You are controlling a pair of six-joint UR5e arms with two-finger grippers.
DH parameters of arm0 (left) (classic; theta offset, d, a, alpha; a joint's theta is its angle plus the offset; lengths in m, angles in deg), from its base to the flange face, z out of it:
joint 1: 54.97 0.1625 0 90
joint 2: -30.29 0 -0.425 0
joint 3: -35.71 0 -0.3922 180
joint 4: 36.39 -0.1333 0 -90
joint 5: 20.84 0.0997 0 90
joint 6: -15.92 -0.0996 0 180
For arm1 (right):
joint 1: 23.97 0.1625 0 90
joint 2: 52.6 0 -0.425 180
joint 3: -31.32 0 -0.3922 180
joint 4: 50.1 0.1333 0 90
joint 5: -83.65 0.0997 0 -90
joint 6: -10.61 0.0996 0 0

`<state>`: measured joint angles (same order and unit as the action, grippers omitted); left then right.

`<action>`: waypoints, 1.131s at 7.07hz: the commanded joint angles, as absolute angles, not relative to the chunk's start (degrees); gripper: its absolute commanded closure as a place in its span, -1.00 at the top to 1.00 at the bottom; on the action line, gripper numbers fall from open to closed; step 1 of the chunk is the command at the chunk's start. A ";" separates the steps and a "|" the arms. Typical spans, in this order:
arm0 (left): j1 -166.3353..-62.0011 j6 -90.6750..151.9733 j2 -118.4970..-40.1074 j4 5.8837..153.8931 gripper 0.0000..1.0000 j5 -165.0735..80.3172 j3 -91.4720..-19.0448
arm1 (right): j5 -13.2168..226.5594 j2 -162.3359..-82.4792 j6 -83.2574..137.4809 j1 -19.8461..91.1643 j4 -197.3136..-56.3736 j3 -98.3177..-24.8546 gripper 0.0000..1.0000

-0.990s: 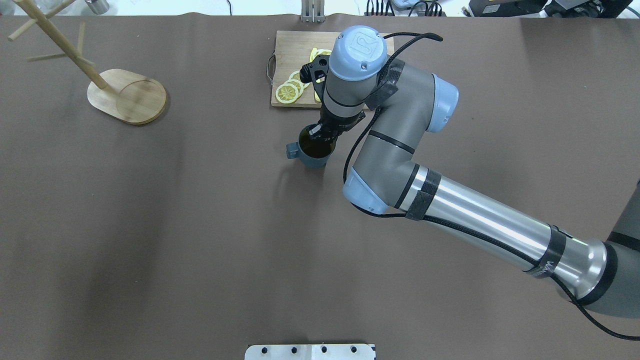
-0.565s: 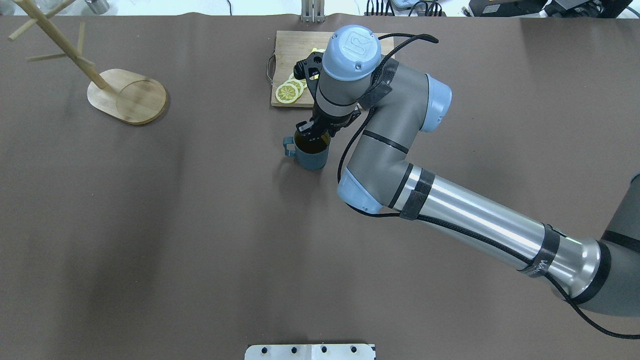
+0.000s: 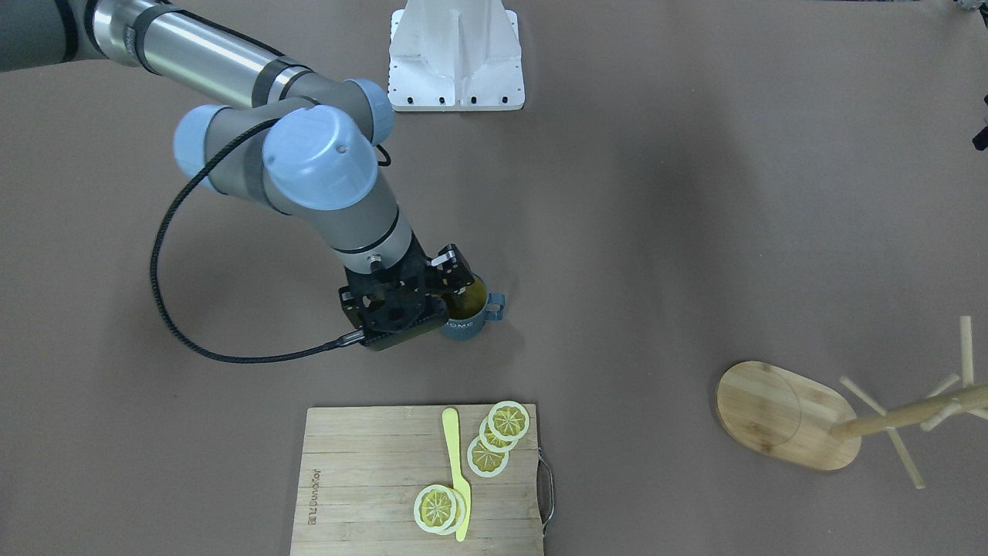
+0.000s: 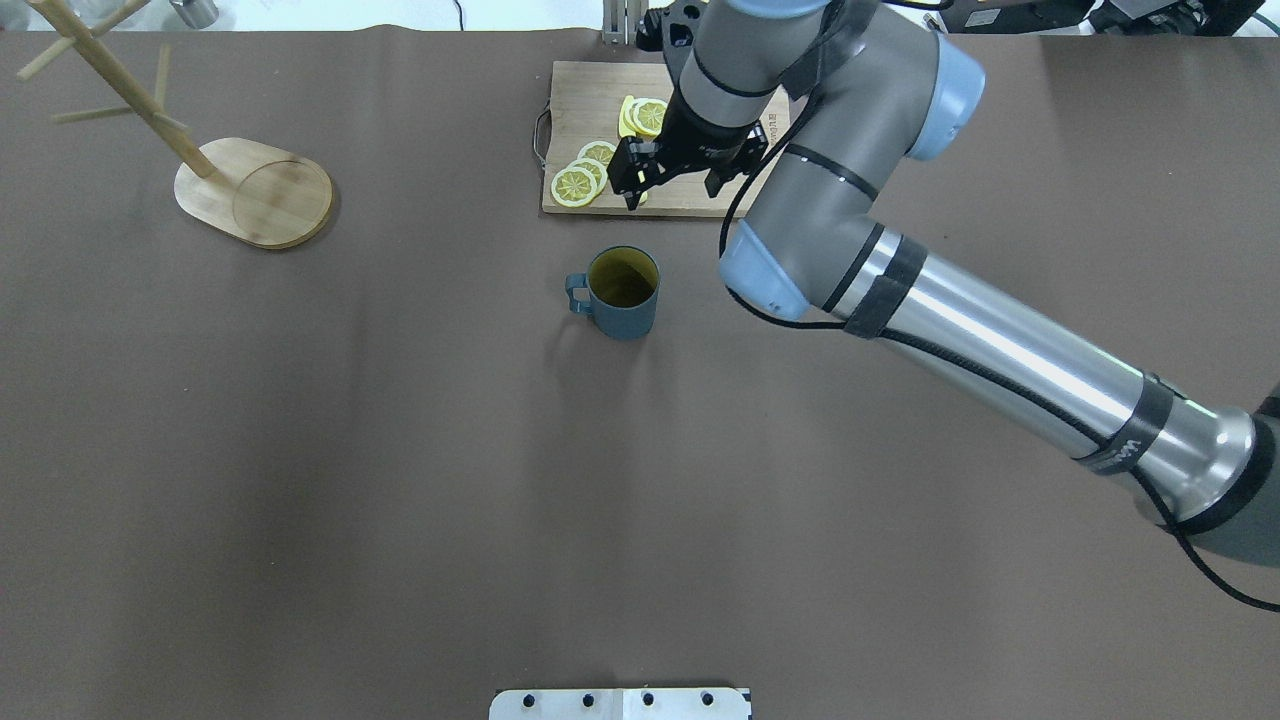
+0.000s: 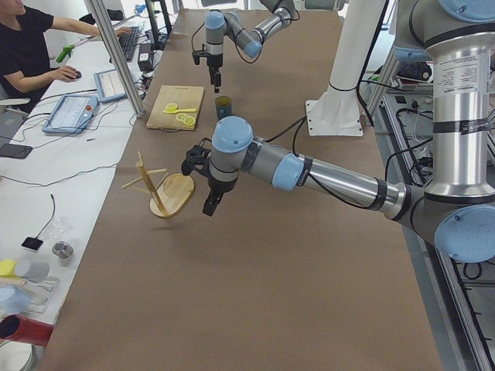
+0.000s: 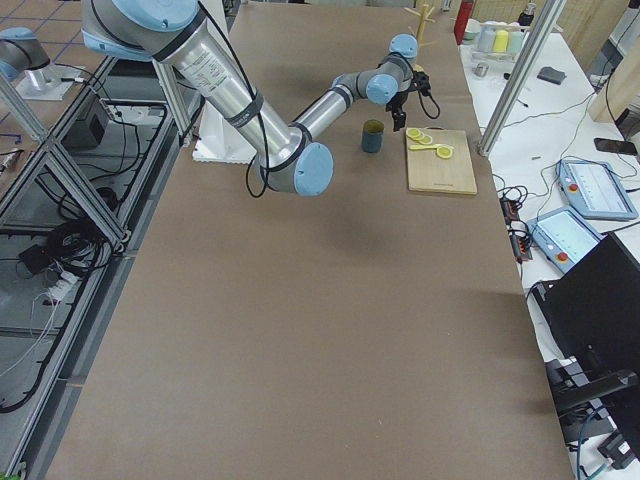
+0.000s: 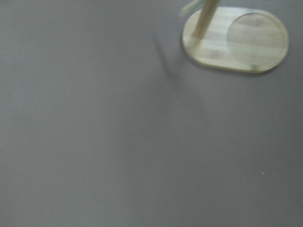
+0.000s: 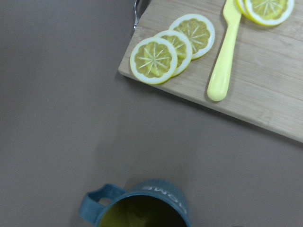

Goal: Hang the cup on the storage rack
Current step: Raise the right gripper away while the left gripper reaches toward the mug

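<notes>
The dark blue-grey cup (image 4: 622,292) stands upright on the table with its handle to the left and nothing holding it. It also shows in the front view (image 3: 465,315) and at the bottom of the right wrist view (image 8: 142,210). My right gripper (image 4: 678,182) is open and empty, raised above the near edge of the cutting board, behind the cup. The wooden storage rack (image 4: 255,190) stands far left, and also shows in the front view (image 3: 779,413) and the left wrist view (image 7: 236,40). My left gripper (image 5: 210,202) hovers beside the rack's base, empty; I cannot tell whether it is open or closed.
A bamboo cutting board (image 4: 580,100) with lemon slices (image 4: 577,183) and a yellow knife (image 8: 222,71) lies just behind the cup. The right arm's elbow and forearm (image 4: 980,340) span the table's right half.
My right gripper had a finger inside the cup's rim and nudged the cup slightly left. It has now let go and risen back over the cutting board. The cup stays standing.
</notes>
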<state>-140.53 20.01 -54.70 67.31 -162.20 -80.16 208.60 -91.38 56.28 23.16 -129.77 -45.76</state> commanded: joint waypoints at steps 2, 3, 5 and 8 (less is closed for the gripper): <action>-122.18 39.89 -65.37 94.16 0.96 -163.22 -74.82 | 216.71 -98.80 55.88 32.87 -129.38 -46.46 0.99; -115.68 39.91 -71.95 96.48 0.96 -163.14 -69.20 | 216.80 -101.61 55.35 34.81 -129.11 -47.07 0.99; -109.73 38.78 -81.02 98.59 0.86 -162.70 -61.45 | 218.11 -105.22 55.35 37.36 -129.72 -48.73 0.99; -98.88 39.21 -82.91 117.63 0.95 -140.81 -50.62 | 218.30 -112.53 55.00 40.36 -129.73 -53.14 1.00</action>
<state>-104.11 38.97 -82.38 110.76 -150.34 -54.12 218.24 -110.70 55.22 39.31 -129.71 -52.01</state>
